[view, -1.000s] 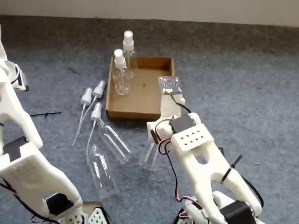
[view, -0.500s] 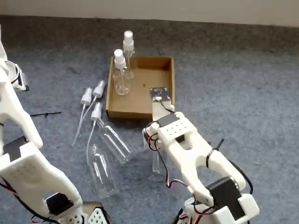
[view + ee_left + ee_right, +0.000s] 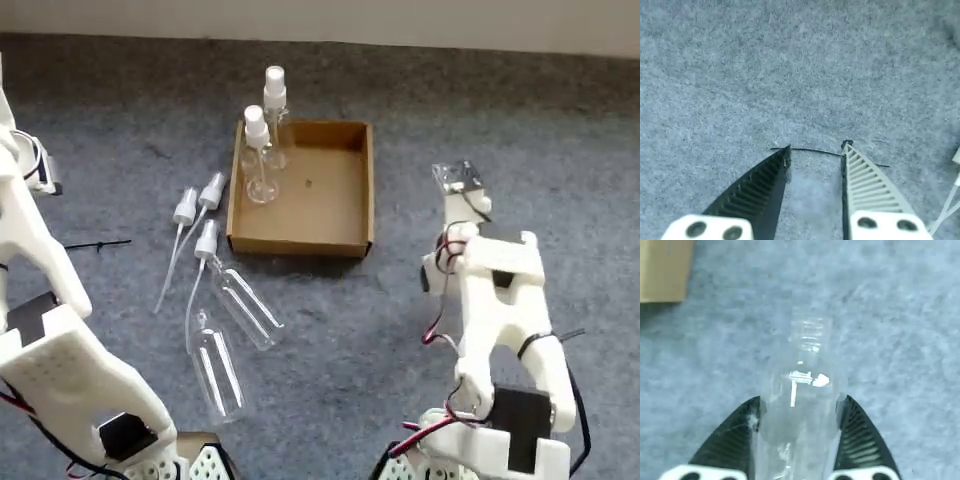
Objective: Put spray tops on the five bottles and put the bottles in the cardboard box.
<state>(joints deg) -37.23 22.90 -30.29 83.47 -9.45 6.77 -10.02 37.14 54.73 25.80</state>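
Though open-necked, clear bottle point(image 3: 805, 380) snug between the right claw's point(image 3: 801, 402) jaws.

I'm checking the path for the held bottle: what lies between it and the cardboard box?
Only bare carpet lies between the bottle and the cardboard box, as the right wrist view shows.

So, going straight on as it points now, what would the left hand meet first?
The left hand would probably meet the black cable tie on the carpet just ahead of it; depth is unclear.
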